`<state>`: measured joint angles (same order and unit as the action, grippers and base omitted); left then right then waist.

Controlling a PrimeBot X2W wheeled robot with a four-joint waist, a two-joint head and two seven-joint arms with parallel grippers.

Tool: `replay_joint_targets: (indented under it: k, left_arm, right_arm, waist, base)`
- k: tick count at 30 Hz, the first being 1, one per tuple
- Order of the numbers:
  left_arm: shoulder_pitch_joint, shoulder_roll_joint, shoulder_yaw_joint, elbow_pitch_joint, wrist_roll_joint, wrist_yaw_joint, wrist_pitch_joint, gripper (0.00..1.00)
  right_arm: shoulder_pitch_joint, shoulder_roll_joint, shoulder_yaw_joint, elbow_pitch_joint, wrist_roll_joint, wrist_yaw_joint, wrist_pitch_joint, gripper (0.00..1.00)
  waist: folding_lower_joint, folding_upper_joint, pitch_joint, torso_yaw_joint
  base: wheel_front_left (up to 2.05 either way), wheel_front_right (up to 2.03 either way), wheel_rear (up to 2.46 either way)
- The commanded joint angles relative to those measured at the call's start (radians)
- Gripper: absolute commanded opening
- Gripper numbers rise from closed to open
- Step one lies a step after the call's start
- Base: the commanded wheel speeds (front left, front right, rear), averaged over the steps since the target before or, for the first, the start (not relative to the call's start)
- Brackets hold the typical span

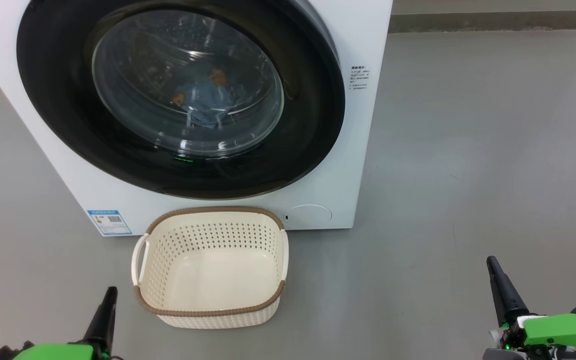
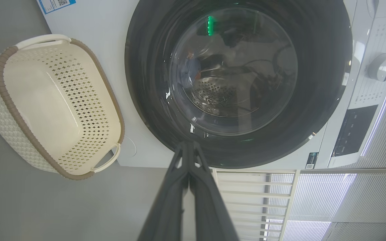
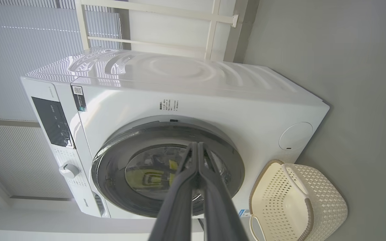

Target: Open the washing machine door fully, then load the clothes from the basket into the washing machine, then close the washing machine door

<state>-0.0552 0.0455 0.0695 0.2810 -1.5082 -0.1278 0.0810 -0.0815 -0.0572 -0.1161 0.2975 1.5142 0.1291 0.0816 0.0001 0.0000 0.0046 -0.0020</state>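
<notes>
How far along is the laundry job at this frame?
Done: the basket is empty, and the clothes show inside behind the washing machine door, which looks closed. In hand: nothing; left gripper and right gripper are shut and empty. Left: nothing apparent.

The left gripper [image 1: 111, 292], two long dark fingers pressed flat together, sits just left of the cream-white perforated plastic basket [image 1: 213, 237], tips tilted slightly toward it. The right gripper [image 1: 492, 262], fingers equally sealed, hovers well off the basket's right, leaning left above its green wrist housing [image 1: 560, 330].
</notes>
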Motion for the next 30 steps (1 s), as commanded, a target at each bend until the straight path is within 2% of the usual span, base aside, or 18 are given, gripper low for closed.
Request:
replay_joint_targets:
  k: [1, 8, 30]
  left_arm:
    - [-0.05, 0.009, 0.036, -0.03, -0.034, -0.003, 0.013, 0.0]
    - [-0.058, 0.005, 0.045, -0.031, -0.1, -0.003, 0.033, 0.0]
    - [-0.058, 0.005, 0.045, -0.032, -0.1, -0.003, 0.033, 0.0]
  right_arm:
    - [-0.03, 0.0, 0.012, -0.037, 0.036, 0.001, 0.013, 0.0]
    - [-0.031, 0.007, 0.001, -0.049, 0.093, 0.002, 0.033, 0.0]
    - [-0.031, 0.007, 0.001, -0.049, 0.093, 0.002, 0.033, 0.0]
  waist:
    - [-0.0001, 0.0, -0.001, 0.0]
    - [-0.0001, 0.0, -0.003, 0.002]
    - [-0.0001, 0.0, -0.003, 0.002]
  base:
    - [0.0, 0.0, 0.0]
    - [0.0, 0.0, 0.0]
    - [0.0, 0.0, 0.0]
